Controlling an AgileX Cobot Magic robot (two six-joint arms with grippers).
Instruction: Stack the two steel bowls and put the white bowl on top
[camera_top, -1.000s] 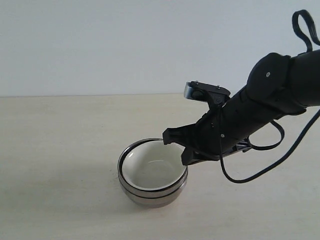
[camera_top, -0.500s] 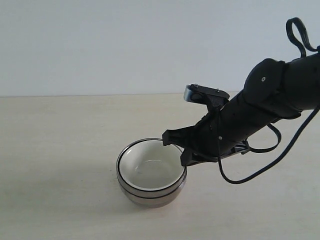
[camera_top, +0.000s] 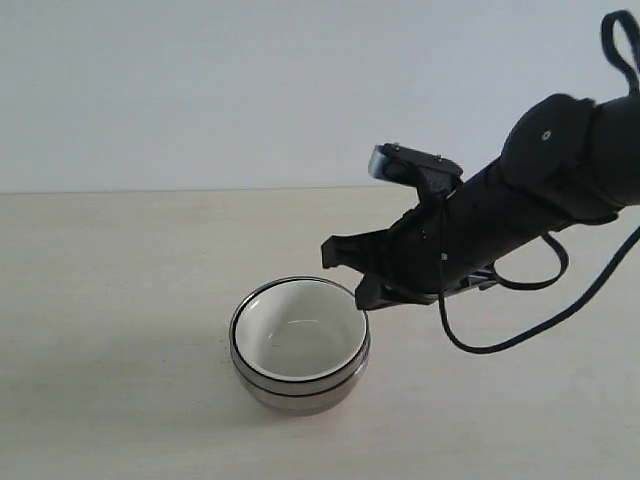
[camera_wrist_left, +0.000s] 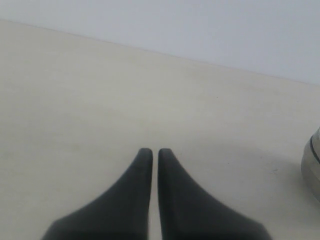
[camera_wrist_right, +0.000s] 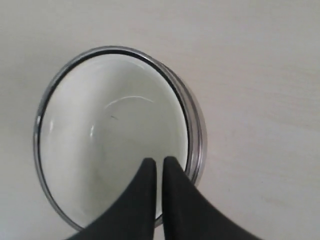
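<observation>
The two steel bowls sit nested on the table, seen as two shiny rims. The white bowl rests inside them, its cream inside empty. My right gripper hangs just above the stack's right rim, touching nothing. Its jaws are shut with only a thin slit between them. In the left wrist view my left gripper is shut and empty over bare table, with a sliver of the steel stack off to one side. The exterior view does not show the left gripper.
A pale beige table runs back to a plain light wall. The right arm's black cable loops down close to the tabletop, to the right of the bowls.
My right gripper has lifted slightly up and off the stack's right rim. The bowl stack sits a touch further left than a second ago.
</observation>
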